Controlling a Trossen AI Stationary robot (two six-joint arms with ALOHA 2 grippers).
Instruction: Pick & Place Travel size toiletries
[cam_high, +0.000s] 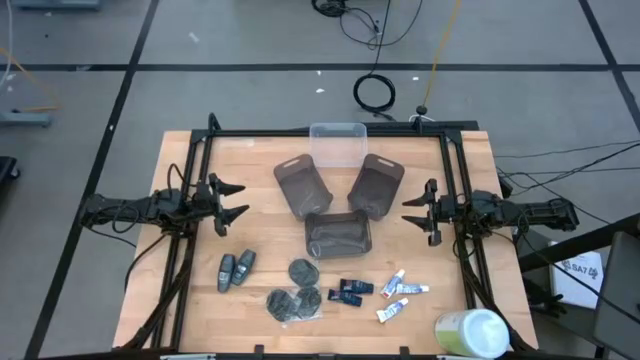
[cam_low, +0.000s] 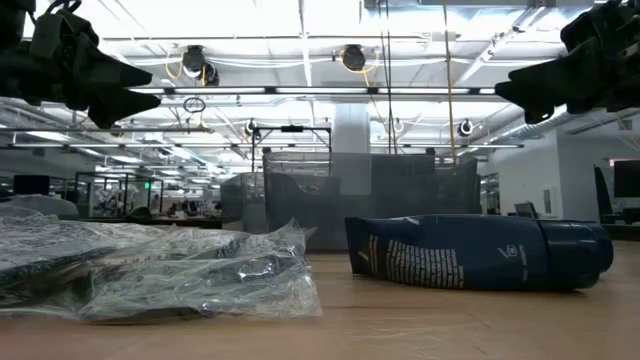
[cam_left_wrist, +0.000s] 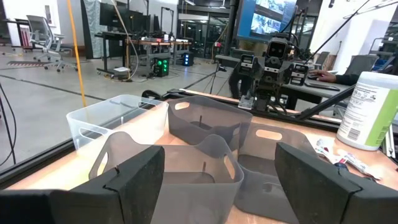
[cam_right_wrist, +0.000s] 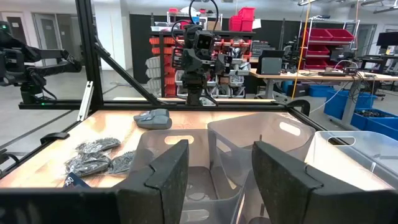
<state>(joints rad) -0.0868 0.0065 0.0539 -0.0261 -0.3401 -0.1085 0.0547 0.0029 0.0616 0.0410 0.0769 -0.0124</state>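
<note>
The toiletries lie along the table's near side: two grey-blue oval sticks (cam_high: 236, 269), dark-grey discs in clear wrap (cam_high: 294, 296), dark-blue mini bottles (cam_high: 349, 291) and white tubes (cam_high: 400, 296). One blue bottle (cam_low: 480, 253) lies on its side in the low view, beside the wrapped discs (cam_low: 150, 270). My left gripper (cam_high: 232, 200) hovers open at the table's left, my right gripper (cam_high: 412, 210) open at its right. Both are raised and hold nothing.
Three smoky-grey trays (cam_high: 338, 200) stand mid-table, with a clear tray (cam_high: 337, 143) behind them at the far edge. A big pale-green-and-white container (cam_high: 470, 333) lies at the near right corner. Black frame rails (cam_high: 190, 190) run along both sides.
</note>
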